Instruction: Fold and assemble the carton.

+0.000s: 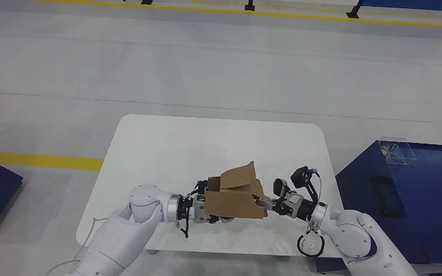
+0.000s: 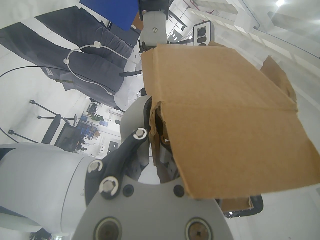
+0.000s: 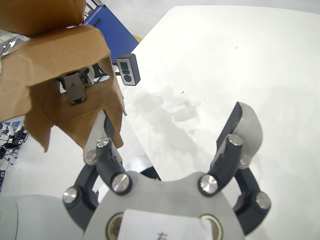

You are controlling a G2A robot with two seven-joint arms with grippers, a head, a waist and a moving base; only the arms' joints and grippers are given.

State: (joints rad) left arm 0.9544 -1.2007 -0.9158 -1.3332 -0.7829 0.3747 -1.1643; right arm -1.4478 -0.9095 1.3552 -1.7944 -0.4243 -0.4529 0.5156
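A brown cardboard carton (image 1: 237, 195) is held partly opened above the front part of the white table (image 1: 207, 141), one flap standing up. My left gripper (image 1: 205, 208) is shut on the carton's wall at its left end. In the right wrist view one left finger (image 3: 75, 89) shows inside the carton (image 3: 50, 58). At the carton's right end my right gripper (image 3: 171, 112) is open wide, with one finger (image 3: 106, 126) touching a hanging flap. The carton's broad panel (image 2: 225, 116) covers one of my left fingers in the left wrist view.
A blue cabinet (image 1: 394, 200) stands right of the table with a clear box (image 1: 397, 148) on top. The carton hangs near the table's front edge. Bare tabletop lies behind and to both sides.
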